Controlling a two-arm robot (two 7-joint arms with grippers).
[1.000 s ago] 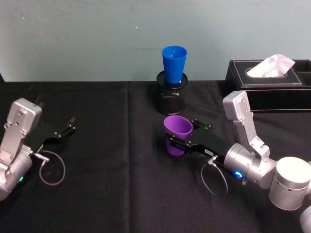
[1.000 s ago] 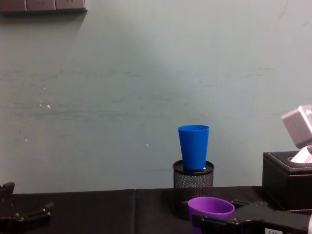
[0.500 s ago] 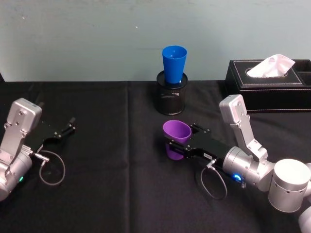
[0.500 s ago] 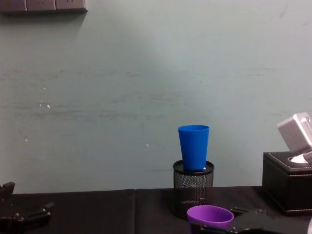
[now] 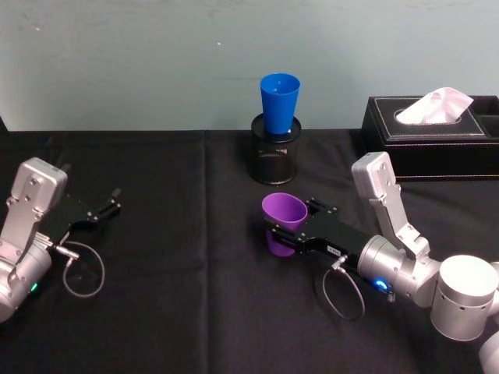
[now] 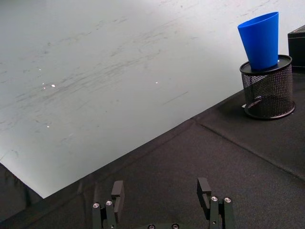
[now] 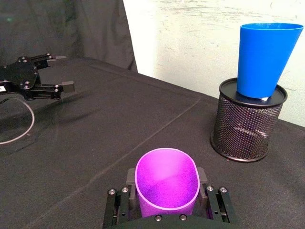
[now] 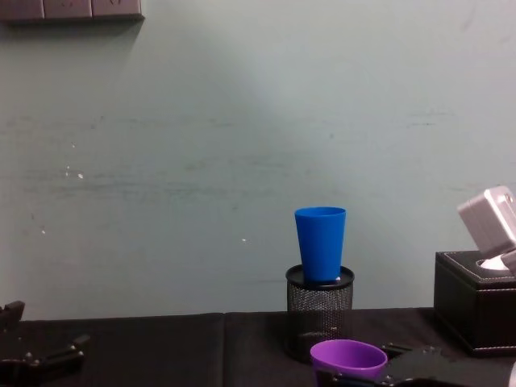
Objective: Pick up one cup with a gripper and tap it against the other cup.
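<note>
My right gripper (image 5: 290, 227) is shut on the purple cup (image 5: 282, 220), one black finger on each side of its body. The grip squeezes the cup's rim (image 7: 167, 183) into an oval. The cup sits low over the black table, leaning a little, and I cannot tell whether its base touches the cloth. The blue cup (image 5: 280, 101) stands upright on a black mesh pen holder (image 5: 274, 156) at the back of the table, well beyond the purple cup (image 8: 348, 359). The blue cup (image 7: 267, 58) is apart from it. My left gripper (image 6: 160, 193) rests open at the far left (image 5: 105, 209).
A black tissue box (image 5: 437, 144) with a white tissue stands at the back right, close to the right arm's elbow. The black tablecloth (image 5: 179, 257) lies bare between the two arms. A pale wall (image 8: 242, 145) rises right behind the pen holder (image 8: 319, 310).
Over the last second my right gripper has sunk and drawn back slightly with the purple cup; in the last half second it has hardly moved. The left arm is still.
</note>
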